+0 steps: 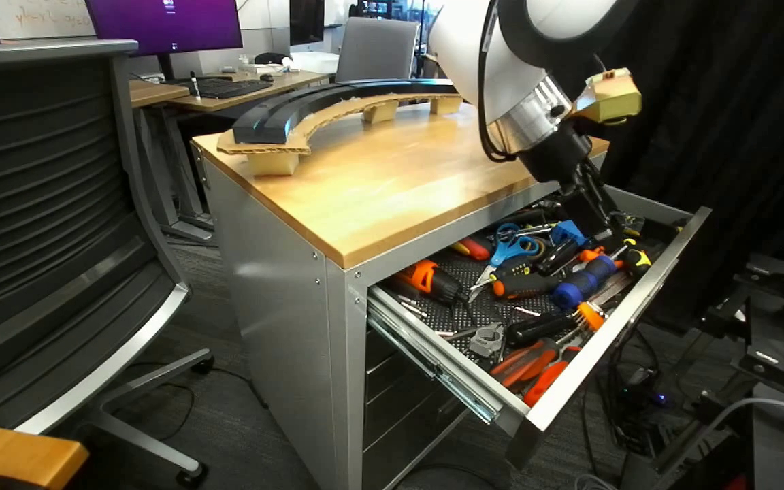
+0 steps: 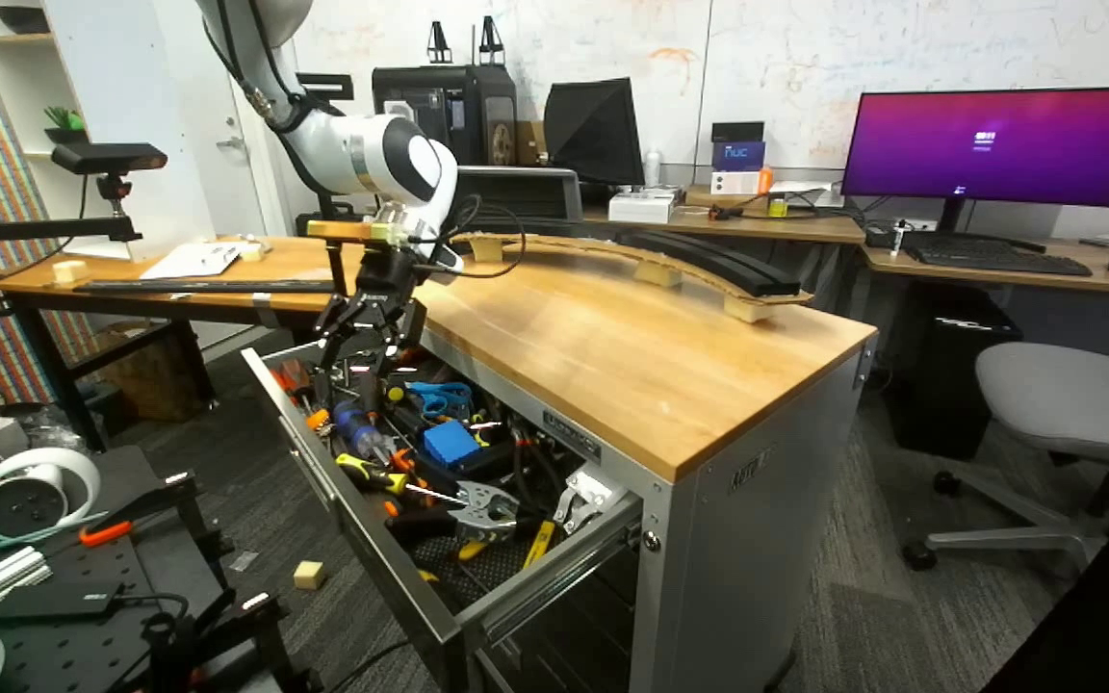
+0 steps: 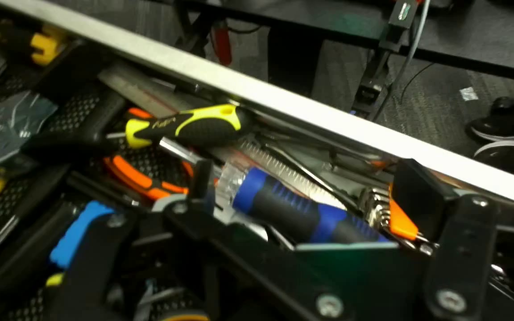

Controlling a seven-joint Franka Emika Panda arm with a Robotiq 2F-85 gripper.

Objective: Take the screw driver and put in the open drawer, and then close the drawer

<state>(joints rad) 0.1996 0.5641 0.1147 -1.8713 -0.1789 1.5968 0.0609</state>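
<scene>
The screw driver, its place unclear, cannot be told for certain from the hand tools (image 1: 531, 287) heaped in the pulled-out drawer (image 1: 578, 371). In the wrist view the gripper (image 3: 309, 180) stands wide, a blue-and-black handle (image 3: 290, 211) at its six o'clock, a black-and-yellow handle (image 3: 205, 125) at ten.

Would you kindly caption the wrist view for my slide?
Open gripper over a tool drawer, framing a blue-and-black handle, a ruler alongside.

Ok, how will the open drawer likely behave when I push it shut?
The drawer should glide rather than tip, given its metal slide rail. It's probably heavy: many tools fill it. They lie jumbled, so some may shift or rattle.
</scene>
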